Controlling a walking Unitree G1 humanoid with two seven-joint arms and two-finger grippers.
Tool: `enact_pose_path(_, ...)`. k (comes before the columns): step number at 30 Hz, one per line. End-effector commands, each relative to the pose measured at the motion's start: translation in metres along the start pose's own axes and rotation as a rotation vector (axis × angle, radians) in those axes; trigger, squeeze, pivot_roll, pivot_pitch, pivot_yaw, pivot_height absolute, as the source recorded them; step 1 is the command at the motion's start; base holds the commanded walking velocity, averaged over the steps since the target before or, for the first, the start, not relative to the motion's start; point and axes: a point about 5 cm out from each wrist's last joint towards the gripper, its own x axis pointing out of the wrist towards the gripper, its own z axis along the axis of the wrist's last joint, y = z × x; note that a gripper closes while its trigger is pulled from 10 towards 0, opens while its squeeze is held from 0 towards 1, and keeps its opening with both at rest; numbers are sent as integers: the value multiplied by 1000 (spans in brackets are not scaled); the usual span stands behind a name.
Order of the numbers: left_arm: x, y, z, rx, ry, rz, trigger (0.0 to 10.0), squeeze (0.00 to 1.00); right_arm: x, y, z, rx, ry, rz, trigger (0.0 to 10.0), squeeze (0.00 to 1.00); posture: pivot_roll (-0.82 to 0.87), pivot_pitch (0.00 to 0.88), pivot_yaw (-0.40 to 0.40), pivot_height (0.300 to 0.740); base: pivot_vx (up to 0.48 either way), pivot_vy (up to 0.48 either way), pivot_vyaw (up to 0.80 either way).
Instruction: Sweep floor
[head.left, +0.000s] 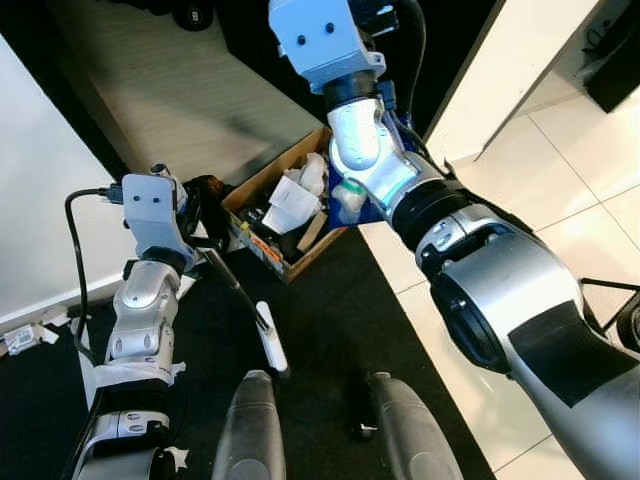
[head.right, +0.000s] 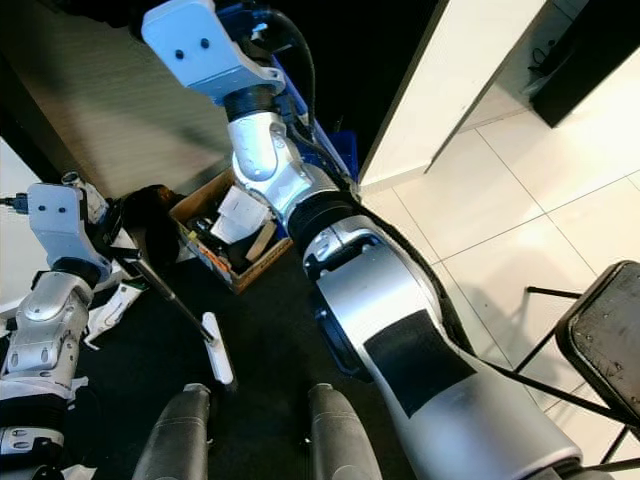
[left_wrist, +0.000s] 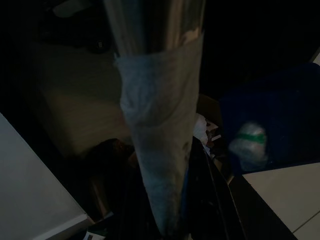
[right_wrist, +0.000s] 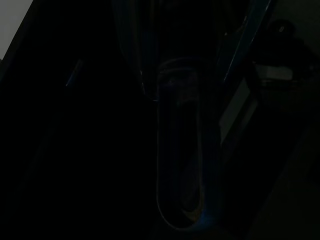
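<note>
Left eye view: a broom handle, thin and dark with a white grip end, is seen slanting from the left gripper at centre left down toward the lower middle of the frame, over the black mat. The left gripper is seen closed around the upper part of the handle; in the left wrist view a metal pole wrapped in pale tape runs straight down the middle of the picture. Just right of the gripper, at the centre of the left eye view, a cardboard box filled with crumpled white paper and other scraps is seen resting on the mat. A blue object is glimpsed behind the right arm, which crosses the frame from lower right to top centre. Whether the right gripper is wide or narrow cannot be told; in the very dark right wrist view only a blue looped shape is made out. White floor tiles are seen at right, a grey wood-grain surface at upper left. In the right eye view a black chair is seen at lower right.
</note>
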Motion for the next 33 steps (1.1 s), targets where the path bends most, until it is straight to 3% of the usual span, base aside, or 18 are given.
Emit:
enact_pose_path(1,-2,-2,2,12,-17,-10,10000,0,6,22,29,33,-117,56,10000,0,90,133,-163,740,0,0,0)
enact_pose_path(8,-4,0,2,14,-15,-1,10000,0,2,29,31,30,-132,86,10000,0,89,134,-166,740,0,0,0)
enact_pose_path(17,-4,0,1,11,-12,1,10000,0,2,19,18,44,-47,31,10000,0,86,135,-162,740,0,0,0)
enact_pose_path(19,-3,-2,1,11,-11,-2,10000,0,2,3,3,56,30,-33,10000,0,89,130,-161,740,0,0,0)
enact_pose_path(20,-3,-2,1,11,-11,-2,10000,0,2,3,3,56,30,-33,10000,0,89,130,-161,740,0,0,0)
enact_pose_path(21,-2,-2,0,10,-10,-2,10000,0,0,-18,-13,64,93,-94,10000,0,87,121,-153,740,0,0,0)
enact_pose_path(22,-2,-1,0,11,-9,-2,10000,0,0,-29,-20,58,108,-124,10000,0,85,118,-151,740,0,0,0)
enact_pose_path(25,-2,-1,0,11,-8,-3,10000,0,-1,-40,-25,48,109,-147,10000,0,83,114,-144,740,0,0,0)
enact_pose_path(27,0,-2,0,11,-5,-10,10000,0,-2,-77,-39,41,118,-231,10000,0,79,100,-121,740,0,0,0)
enact_pose_path(28,0,-2,0,11,-5,-10,10000,0,-2,-77,-39,41,118,-231,10000,0,79,100,-121,740,0,0,0)
enact_pose_path(29,1,-2,0,10,-4,-16,10000,0,-3,-95,-43,39,116,-268,10000,0,76,96,-108,740,0,0,0)
enact_pose_path(30,1,-2,0,10,-4,-16,10000,0,-3,-95,-43,39,116,-268,10000,0,76,96,-108,740,0,0,0)
enact_pose_path(31,3,-3,0,11,-1,-25,10000,0,-4,-119,-48,38,106,-307,10000,0,74,89,-92,740,0,0,0)
enact_pose_path(33,3,-3,0,11,-1,-25,10000,0,-4,-119,-48,38,106,-307,10000,0,74,89,-92,740,0,0,0)
